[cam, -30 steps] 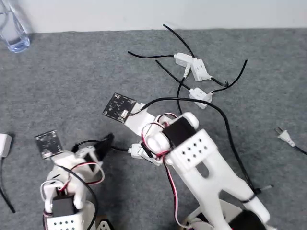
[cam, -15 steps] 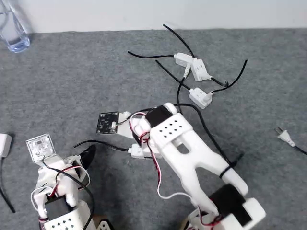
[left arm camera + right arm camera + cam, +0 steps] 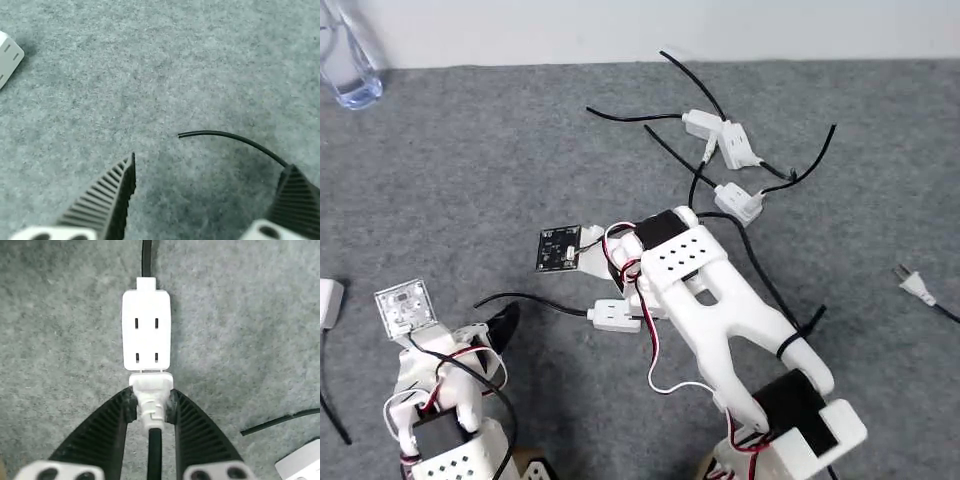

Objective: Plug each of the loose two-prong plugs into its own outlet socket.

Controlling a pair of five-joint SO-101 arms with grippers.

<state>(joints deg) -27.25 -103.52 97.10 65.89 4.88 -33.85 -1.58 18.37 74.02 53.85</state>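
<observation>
One white two-prong plug [image 3: 150, 385] sits clamped between the ridged black fingers of the right gripper [image 3: 150, 402], its nose just short of the end of a white rectangular socket block [image 3: 146, 330] with a sliver of prong metal showing between them, so to my eye it looks very nearly pushed home. That block lies on the grey felt-like table cover [image 3: 440, 170] just below the middle of the high view, touching the gripper's front. A second ago the left gripper [image 3: 210, 165] was right up against the block's thin black cord [image 3: 230, 137]. It has since drawn back toward its own base and now hangs with its jaws spread wide, gripping nothing, the cord's cut end lying on the cover between them. The right arm swung round over the same second and has settled in line with the block, which itself barely shifted. Once it is fully home, one pairing is done. Another loose white plug [image 3: 915, 285] lies well apart near the right edge, and a spare white socket block [image 3: 328, 302] sits at the left edge.
</observation>
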